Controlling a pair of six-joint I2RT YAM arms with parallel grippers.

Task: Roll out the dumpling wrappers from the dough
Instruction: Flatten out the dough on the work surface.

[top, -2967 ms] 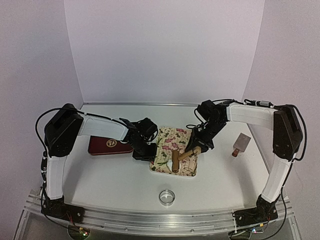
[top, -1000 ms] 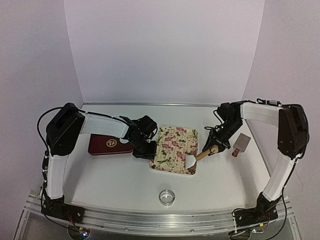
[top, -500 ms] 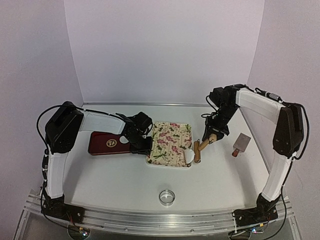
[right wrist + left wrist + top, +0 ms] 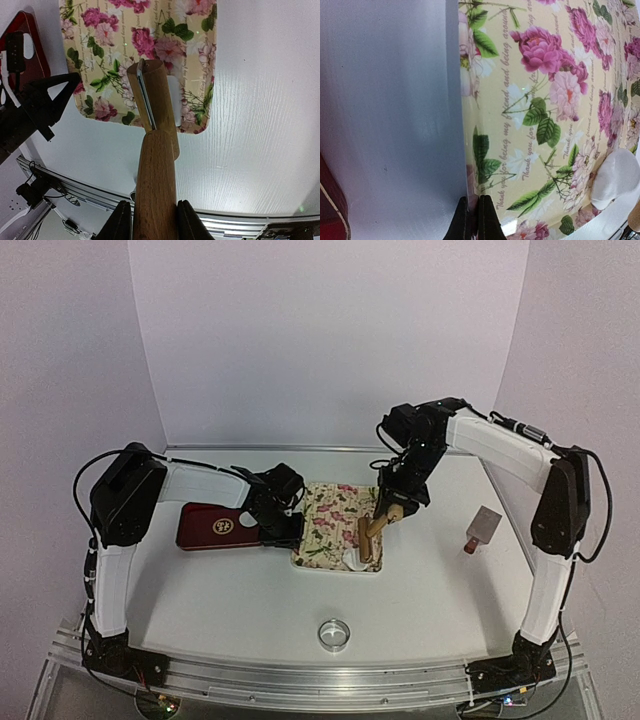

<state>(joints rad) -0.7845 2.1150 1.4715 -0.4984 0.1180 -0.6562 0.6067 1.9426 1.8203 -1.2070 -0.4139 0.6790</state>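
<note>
Gripping, right gripper: mine clamps the brown wooden rolling pin.
Left gripper: mine pinches the rim of the yellow floral rectangular tray.
Flat white dough: tray corner.

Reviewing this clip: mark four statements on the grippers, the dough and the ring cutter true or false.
1. The right gripper is closed on the handle of the wooden rolling pin. True.
2. The dough lies on the bare table beside the tray. False: it lies on the floral tray, by its near right corner.
3. The left gripper is shut, pinching the floral tray's rim. True.
4. The metal ring cutter sits on the tray. False: it stands on the table near the front edge, apart from the tray.
</note>
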